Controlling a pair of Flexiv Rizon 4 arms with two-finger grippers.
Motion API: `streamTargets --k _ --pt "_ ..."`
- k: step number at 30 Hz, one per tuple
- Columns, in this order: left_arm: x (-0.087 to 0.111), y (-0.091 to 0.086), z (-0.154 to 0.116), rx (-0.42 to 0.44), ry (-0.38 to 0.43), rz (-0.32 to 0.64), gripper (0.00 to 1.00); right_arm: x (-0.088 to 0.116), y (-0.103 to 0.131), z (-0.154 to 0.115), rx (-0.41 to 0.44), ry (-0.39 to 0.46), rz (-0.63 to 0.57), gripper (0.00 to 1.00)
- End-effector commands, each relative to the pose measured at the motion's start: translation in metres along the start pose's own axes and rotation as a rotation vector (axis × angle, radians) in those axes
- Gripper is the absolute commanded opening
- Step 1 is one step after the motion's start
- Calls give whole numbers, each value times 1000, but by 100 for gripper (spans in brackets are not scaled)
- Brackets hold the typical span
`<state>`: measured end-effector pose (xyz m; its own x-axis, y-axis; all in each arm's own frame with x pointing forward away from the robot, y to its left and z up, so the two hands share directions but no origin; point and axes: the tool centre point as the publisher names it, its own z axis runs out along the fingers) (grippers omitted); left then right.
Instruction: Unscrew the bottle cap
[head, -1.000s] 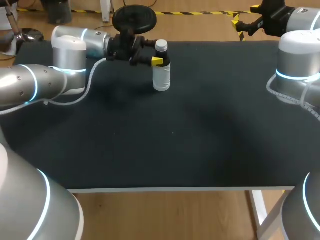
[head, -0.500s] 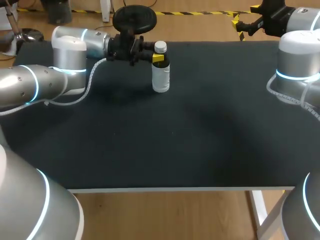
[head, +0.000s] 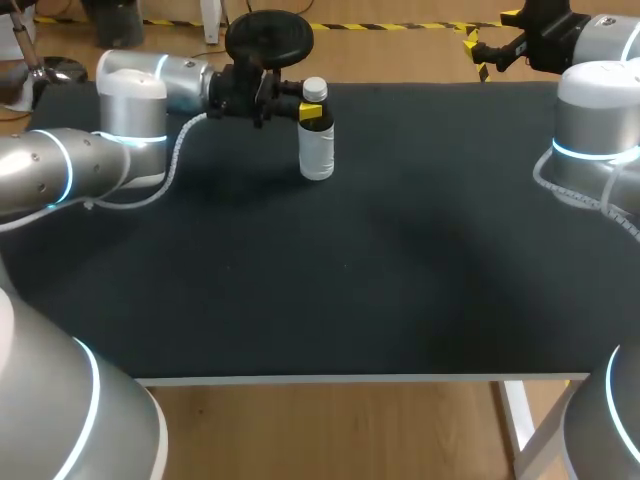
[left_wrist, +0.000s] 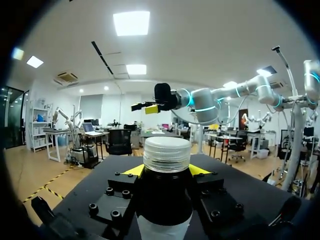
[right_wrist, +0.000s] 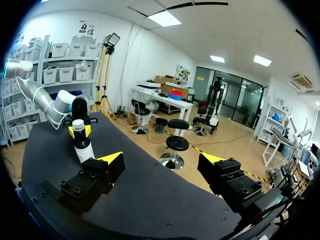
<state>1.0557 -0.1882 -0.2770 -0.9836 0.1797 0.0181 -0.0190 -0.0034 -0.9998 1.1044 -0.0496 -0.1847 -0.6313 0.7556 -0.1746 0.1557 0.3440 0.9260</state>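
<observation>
The bottle (head: 317, 145) is stood upright at the worktop's (head: 350, 270) far left and is clamped just under its cap (head: 314, 89) by the left gripper (head: 311, 111). The right gripper (right_wrist: 161, 162) is held wide open, well apart, off the far right corner. The bottle should be held firm and upright, and the cap should be approached squarely from above and gripped on its ribbed side before turning.

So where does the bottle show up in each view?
Head view: the bottle stands near the far edge of the table, left of the middle.
Left wrist view: it sits between this gripper's fingers.
Right wrist view: it stands off to the left, beyond the open right gripper's left finger.
Shared landmark: the left gripper, yellow tips clamped at the bottle's neck under the white cap.
</observation>
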Motion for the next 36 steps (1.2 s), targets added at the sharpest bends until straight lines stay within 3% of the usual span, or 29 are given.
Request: streamTargets --k 1,32,36 --pt "1 -1 -2 -4 -2 -1 0 0 0 0 0 0 0 100" --pt "2 -3 -6 -10 -4 2 0 0 0 0 0 0 0 100" --pt "2 -3 -6 -10 -4 2 0 10 2 6 -80 66 27 100"
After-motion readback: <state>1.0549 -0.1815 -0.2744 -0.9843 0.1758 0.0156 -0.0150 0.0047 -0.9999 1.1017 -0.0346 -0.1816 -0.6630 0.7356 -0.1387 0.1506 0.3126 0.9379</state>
